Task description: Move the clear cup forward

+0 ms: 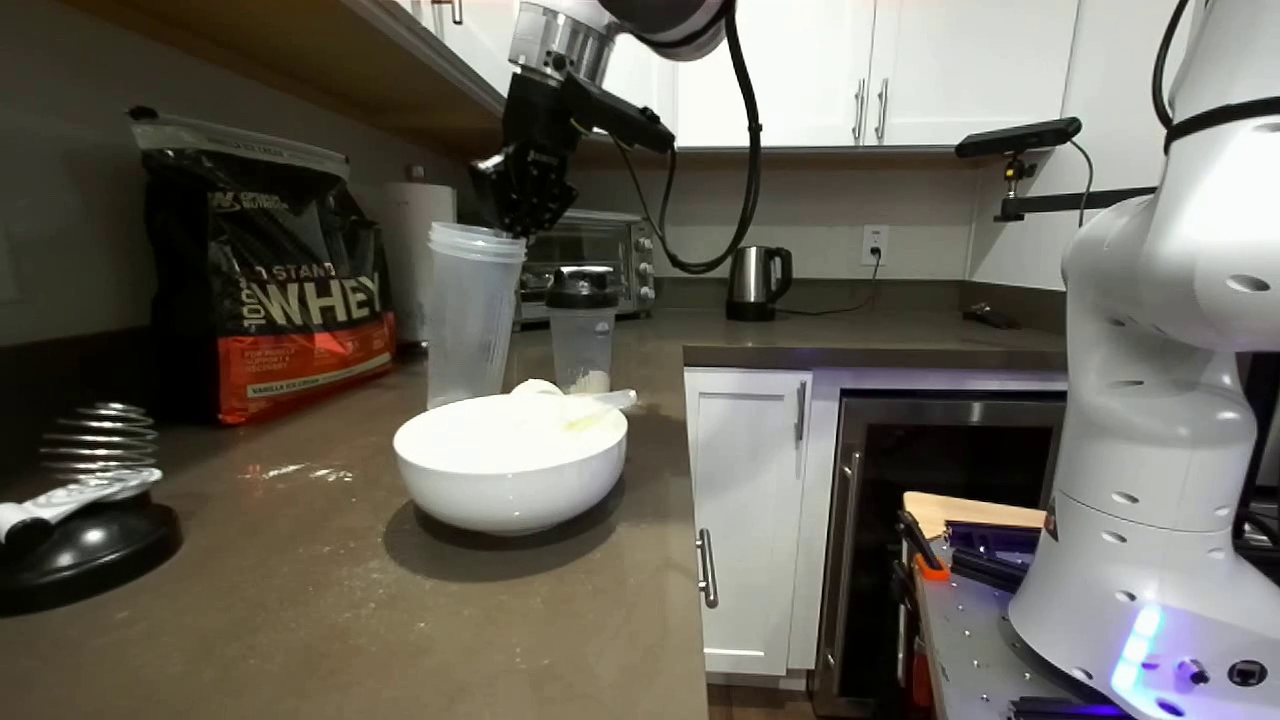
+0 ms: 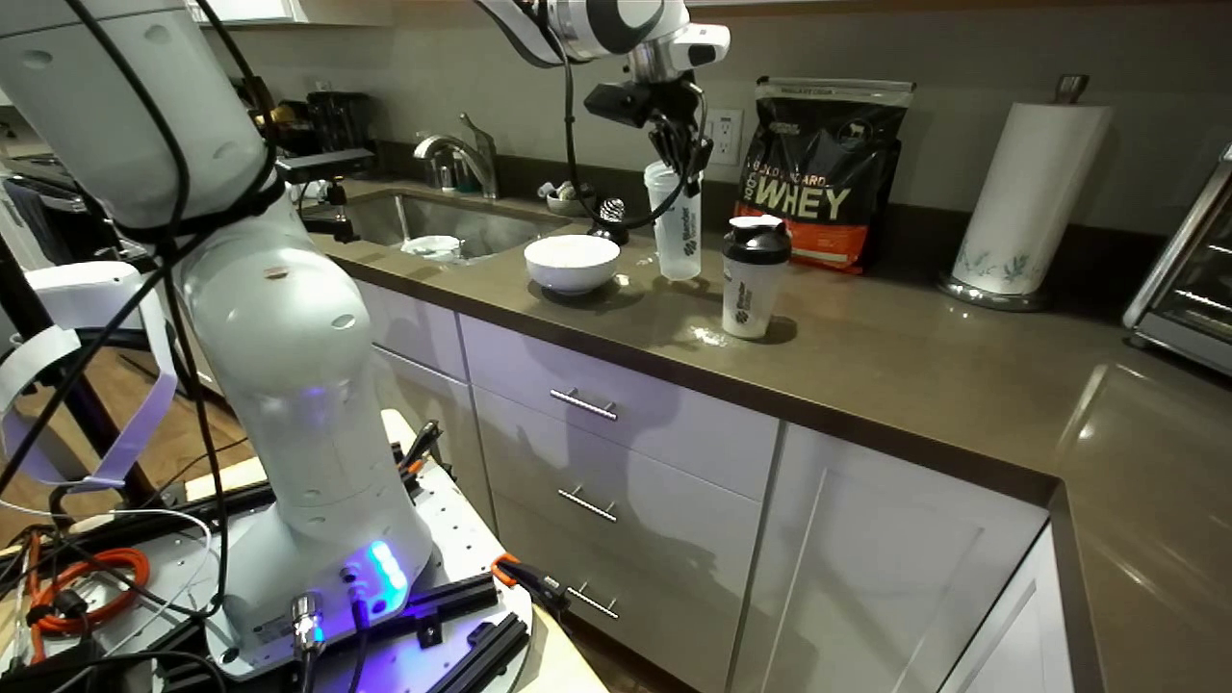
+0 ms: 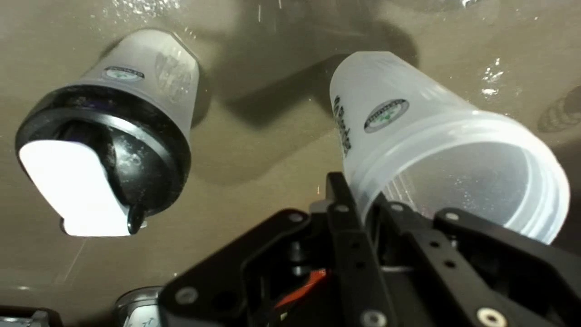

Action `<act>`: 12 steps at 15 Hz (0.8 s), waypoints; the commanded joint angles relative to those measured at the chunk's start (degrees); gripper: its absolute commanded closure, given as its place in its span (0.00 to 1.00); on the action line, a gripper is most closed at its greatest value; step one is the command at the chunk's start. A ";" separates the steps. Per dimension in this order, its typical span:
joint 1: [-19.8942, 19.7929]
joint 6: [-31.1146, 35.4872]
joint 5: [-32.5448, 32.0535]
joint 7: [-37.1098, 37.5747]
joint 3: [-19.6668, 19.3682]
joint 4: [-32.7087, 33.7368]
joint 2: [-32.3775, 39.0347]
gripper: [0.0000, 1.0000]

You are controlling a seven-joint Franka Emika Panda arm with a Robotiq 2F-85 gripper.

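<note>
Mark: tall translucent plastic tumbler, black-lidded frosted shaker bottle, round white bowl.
Tall translucent plastic tumbler [image 1: 468, 315]: in an exterior view, on its side wall.
Black-lidded frosted shaker bottle [image 3: 115, 116]: in the wrist view, on its lid.
Round white bowl [image 1: 510, 496]: in an exterior view, on its outer wall.

In an exterior view the white bowl [image 1: 510, 490] is partly hiding the foot of the clear plastic tumbler [image 1: 468, 310]. An exterior view's right edge is cutting off the toaster oven [image 2: 1189, 332]. In the wrist view the claw [image 3: 361, 200] is covering part of the tumbler's rim, the bottom edge is cropping the paper towel roll [image 3: 144, 316], and lettering on the shaker bottle [image 3: 109, 131] is blurring past reading.
</note>
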 commanded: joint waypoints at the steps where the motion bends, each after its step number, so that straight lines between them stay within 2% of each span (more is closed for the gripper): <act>1: -1.40 -4.13 -2.42 0.73 0.20 3.91 2.41 0.97; 7: -1.35 -8.79 -4.17 1.10 -0.51 9.34 6.43 0.97; 12: -1.03 -9.54 -5.43 1.27 -1.33 12.28 9.56 0.97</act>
